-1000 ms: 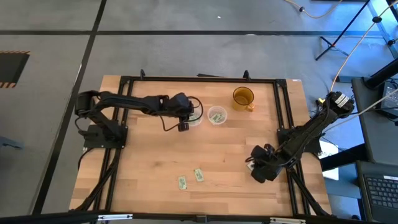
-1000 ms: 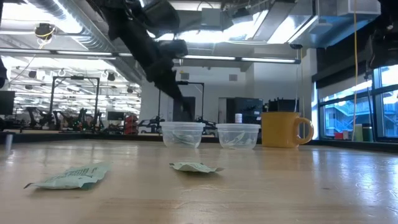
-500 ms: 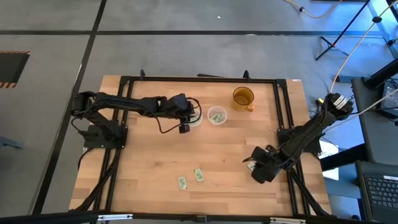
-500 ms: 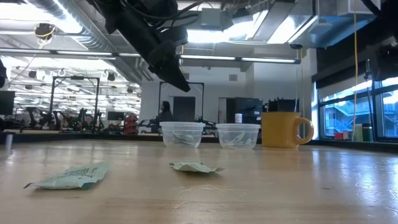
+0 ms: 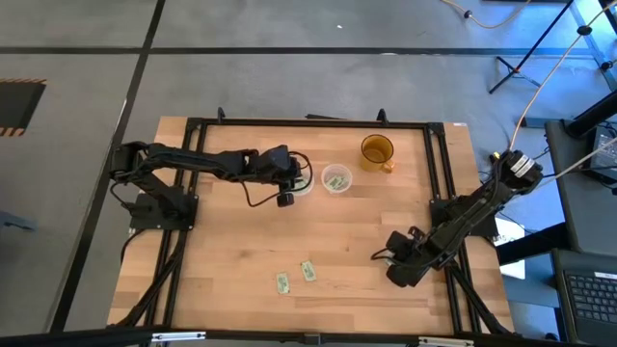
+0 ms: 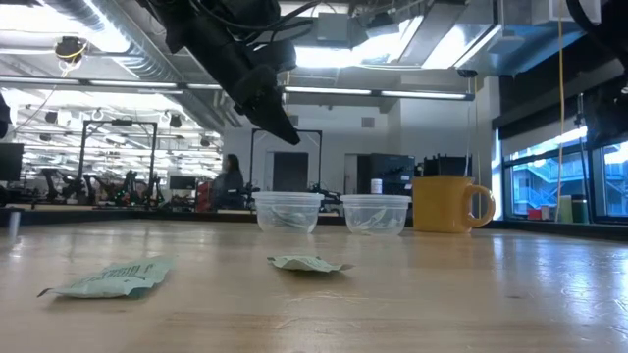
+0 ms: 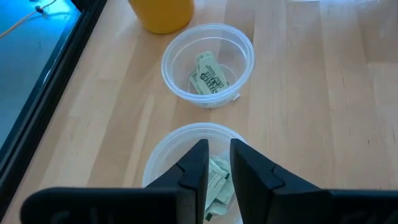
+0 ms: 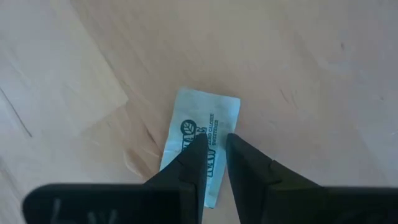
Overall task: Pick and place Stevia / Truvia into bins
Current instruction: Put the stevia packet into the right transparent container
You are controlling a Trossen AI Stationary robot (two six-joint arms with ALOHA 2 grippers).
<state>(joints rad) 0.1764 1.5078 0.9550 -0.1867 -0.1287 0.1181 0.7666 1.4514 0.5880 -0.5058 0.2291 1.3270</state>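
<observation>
Two pale green and white Stevia sachets lie flat on the table near its near edge (image 5: 282, 282) (image 5: 308, 271), and they also show in the low view (image 6: 113, 277) (image 6: 306, 263). Two clear cups stand side by side, the left one (image 5: 302, 181) and the right one (image 5: 335, 179), each with sachets inside (image 7: 210, 78) (image 7: 219, 183). My left gripper (image 5: 285, 200) (image 7: 217, 163) hangs above the left cup (image 7: 163, 158), slightly open and empty. My right gripper (image 5: 393, 262) (image 8: 214, 149) is low by the table's right edge, slightly open over a third sachet (image 8: 200, 127). My right gripper does not hold the sachet yet; the two parted fingertips reach over its near end (image 8: 198, 163) from above at a slant. The rest of the sachet shows face-on beyond the fingertips. It lies on the wood.
An amber cup with a handle (image 5: 377, 151) (image 6: 446, 203) stands to the right of the clear cups near the far edge. A black frame (image 5: 308, 122) runs round the table. Bare wood lies between the cups and the loose sachets.
My left gripper has risen a little above the left cup and stayed there. My right gripper has come down a little and closed partway, and the sachet has stayed where it lay.
</observation>
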